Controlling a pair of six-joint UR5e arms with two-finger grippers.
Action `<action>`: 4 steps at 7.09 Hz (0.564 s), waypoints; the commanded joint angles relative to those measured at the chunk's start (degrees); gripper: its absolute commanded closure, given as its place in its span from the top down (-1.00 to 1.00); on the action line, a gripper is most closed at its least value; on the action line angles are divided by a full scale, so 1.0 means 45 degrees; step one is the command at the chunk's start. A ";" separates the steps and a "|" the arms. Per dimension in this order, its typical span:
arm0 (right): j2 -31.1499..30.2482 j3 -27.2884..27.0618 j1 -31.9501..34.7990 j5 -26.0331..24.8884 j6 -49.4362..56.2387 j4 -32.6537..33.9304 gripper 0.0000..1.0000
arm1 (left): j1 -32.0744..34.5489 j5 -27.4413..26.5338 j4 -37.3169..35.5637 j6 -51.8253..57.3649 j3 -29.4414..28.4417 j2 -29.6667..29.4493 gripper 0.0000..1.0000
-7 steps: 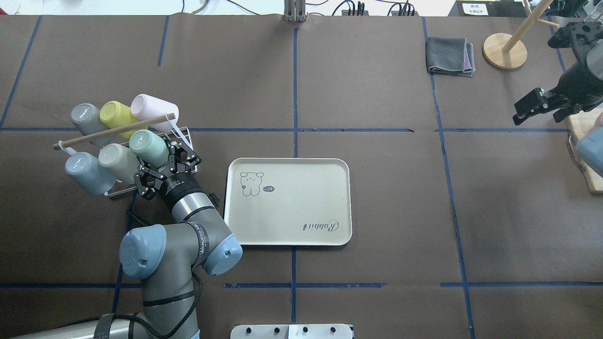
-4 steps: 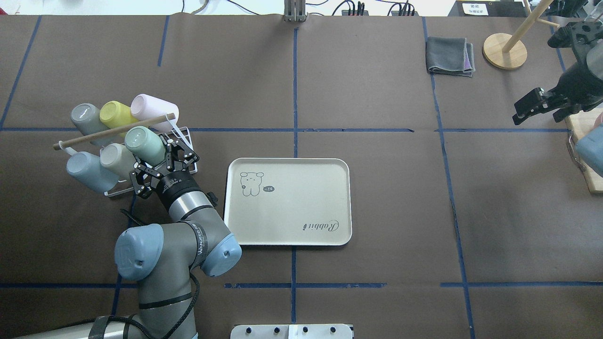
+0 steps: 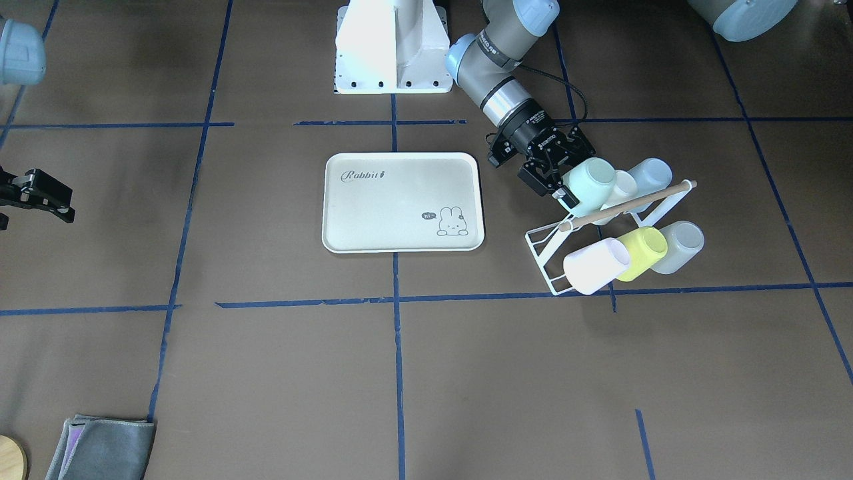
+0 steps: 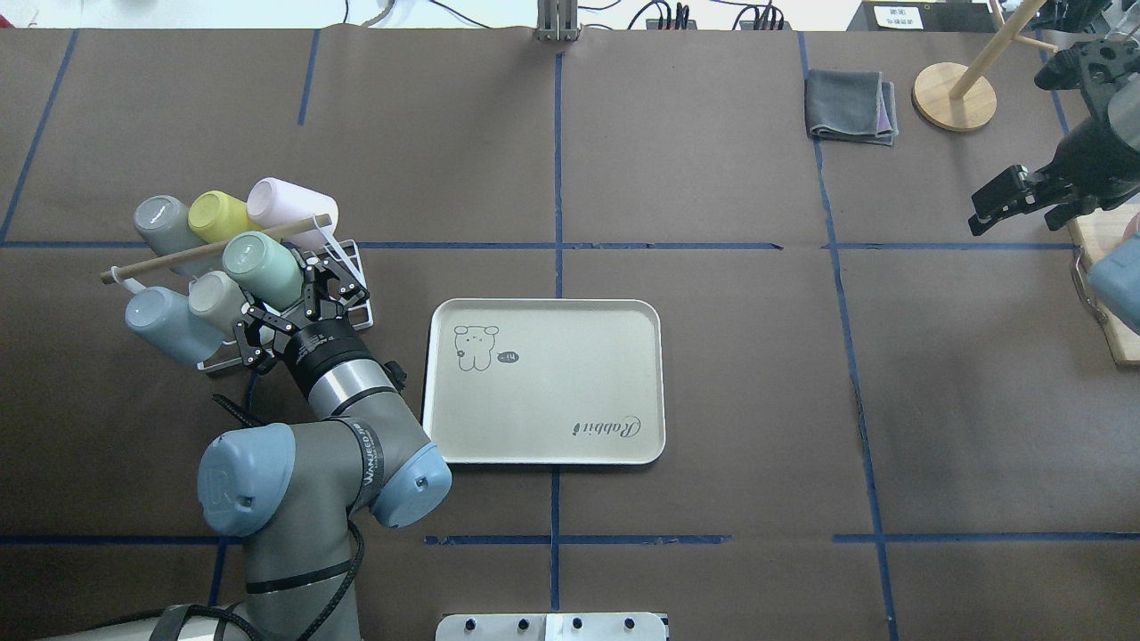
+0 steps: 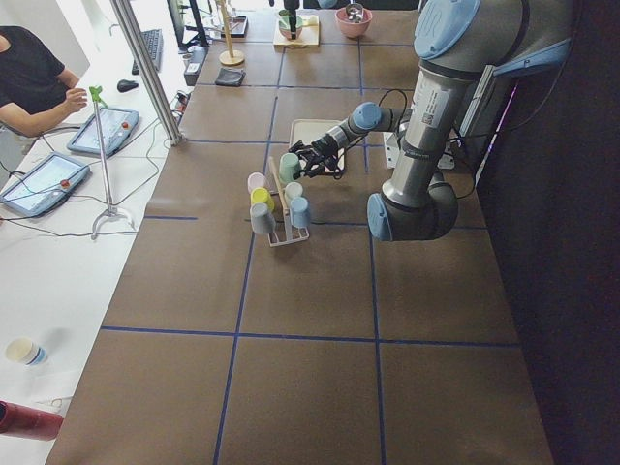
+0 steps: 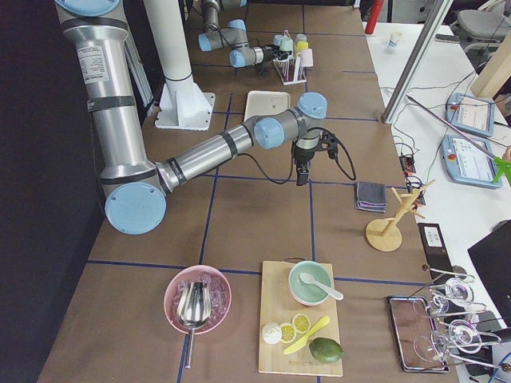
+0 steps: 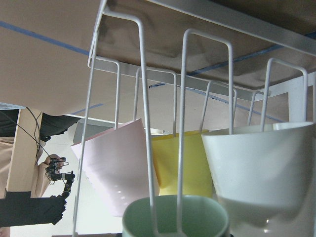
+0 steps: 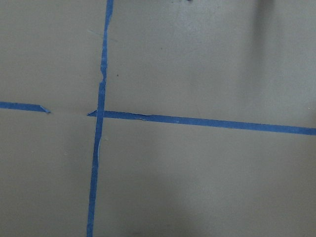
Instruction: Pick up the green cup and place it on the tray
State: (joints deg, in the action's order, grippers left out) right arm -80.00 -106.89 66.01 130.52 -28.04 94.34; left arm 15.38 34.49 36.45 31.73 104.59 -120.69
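The green cup lies tilted at the white wire cup rack, left of the tray. My left gripper is shut on the cup's open end and holds it against the rack's wooden rod. In the front view the cup sits in the gripper to the right of the tray. The left wrist view shows the cup's rim with a wire prong still inside it. My right gripper is open and empty at the far right. The tray holds nothing.
The rack also holds yellow, pink, grey, blue and cream cups. A folded grey cloth and a wooden stand sit at the back right. A cutting board lies at the right edge.
My left gripper has moved up with the green cup. The right arm has barely moved.
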 commanded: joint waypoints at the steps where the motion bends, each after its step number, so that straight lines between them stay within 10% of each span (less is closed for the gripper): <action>1: 0.0023 0.0023 0.0000 0.0000 0.0000 0.0013 1.00 | 0.0020 -0.0007 -0.0343 -0.0001 0.0660 0.0022 0.05; 4: 0.0042 0.0062 0.0000 -0.0020 0.0000 -0.0007 1.00 | 0.0175 -0.0007 -0.0463 -0.0001 0.1442 -0.0016 0.08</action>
State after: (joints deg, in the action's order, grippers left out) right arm -79.84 -106.68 66.01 130.46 -28.04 94.34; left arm 15.65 34.45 34.48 31.73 109.55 -120.62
